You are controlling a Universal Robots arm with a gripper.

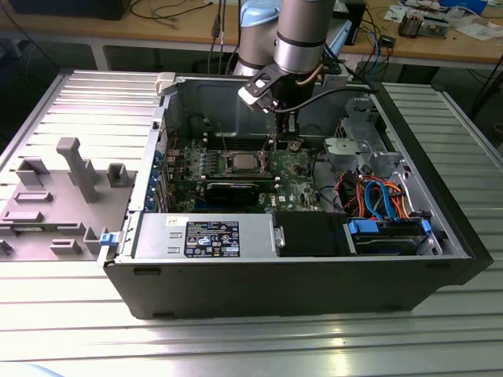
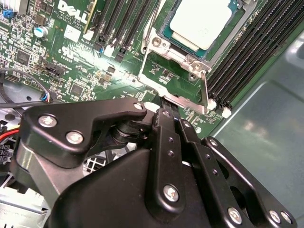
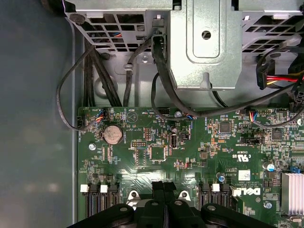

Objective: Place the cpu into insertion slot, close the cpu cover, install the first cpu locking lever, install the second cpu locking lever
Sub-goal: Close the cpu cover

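An open computer case (image 1: 299, 292) is lying on a metal table, and a robot arm is reaching down into it over the green motherboard (image 3: 156, 133); the cpu (image 2: 202, 21) is already sitting in the insertion slot (image 1: 229, 166), its silver top facing up; the grey metal plate framing it, seemingly the cpu cover (image 2: 176, 53), is looking lowered around the chip, though that is a judgement; a thin metal lever (image 2: 206, 90) is running along one side of the socket, and whether it is latched is hard to make out, so the lever steps are looking unfinished; the gripper (image 2: 172, 113) is hovering just beside the socket's near edge with its fingers (image 3: 158, 186) pressed together, nothing visibly between them; the far half of the socket is being cut off in the second wrist view, and the gripper's body is hiding the board beneath it.
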